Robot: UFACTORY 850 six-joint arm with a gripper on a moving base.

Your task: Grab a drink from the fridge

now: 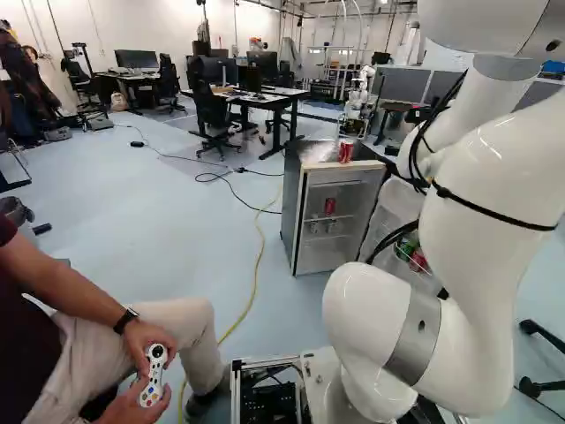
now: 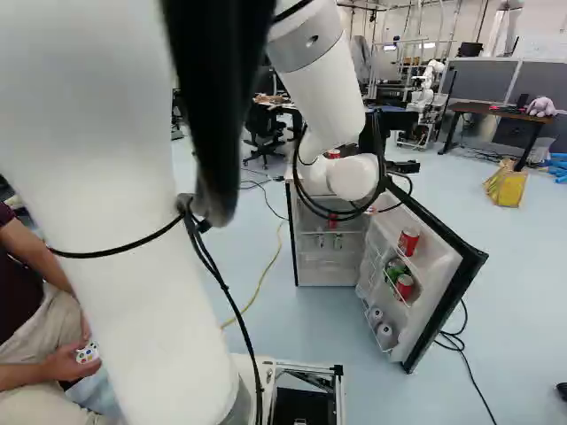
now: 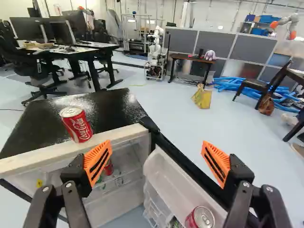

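Two orange pads (image 3: 98, 162) face each other, well apart, on the two fingers of the open gripper (image 2: 404, 166). Ahead of one finger, apart from it, one red can (image 3: 77, 124) stands upright on the fridge (image 3: 80, 111). One red can (image 1: 330, 206) sits inside, on a shelf. Its single door (image 2: 443, 274) hangs open, with three shelves of drinks: one red can (image 2: 408, 241) on the highest, one red can (image 2: 404, 285) beside green drinks (image 2: 395, 266) in the middle, two silvery cans (image 2: 384, 334) on the lowest.
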